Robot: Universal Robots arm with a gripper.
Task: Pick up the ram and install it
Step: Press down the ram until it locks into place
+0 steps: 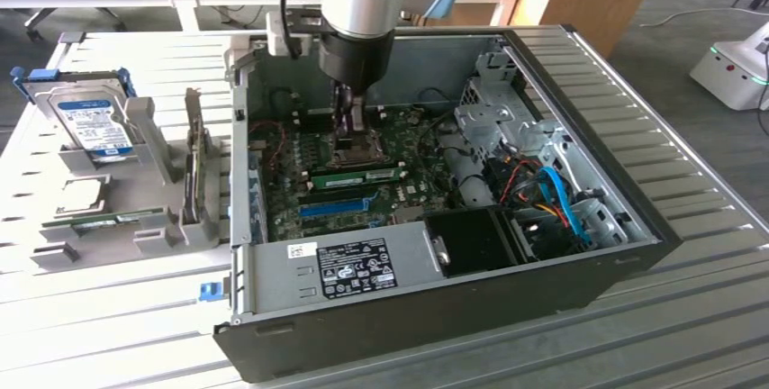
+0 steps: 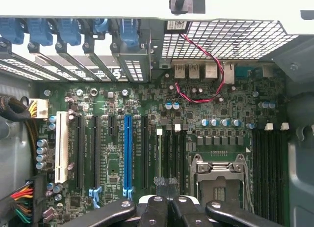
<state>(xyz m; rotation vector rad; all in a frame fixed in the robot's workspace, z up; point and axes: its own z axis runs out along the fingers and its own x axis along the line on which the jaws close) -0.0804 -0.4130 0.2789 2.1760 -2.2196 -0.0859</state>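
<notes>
The gripper (image 2: 166, 187) hangs low inside the open computer case (image 1: 625, 254), jaws closed with nothing visible between them, right above the motherboard (image 2: 117, 187) beside the bare processor socket (image 2: 218, 180). Just in front of it in the exterior view, one ram (image 1: 360, 176) already stands upright in a slot on the board. Farther off, on the gray holder outside the case at the exterior view's left, a second ram (image 1: 118, 220) waits unpicked, near the hard drive (image 1: 96, 123).

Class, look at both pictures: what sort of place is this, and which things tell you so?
Probably a robotics lab or workshop bench: an open computer case with its motherboard exposed, a robot arm reaching in, and a hard drive in a stand.
</notes>
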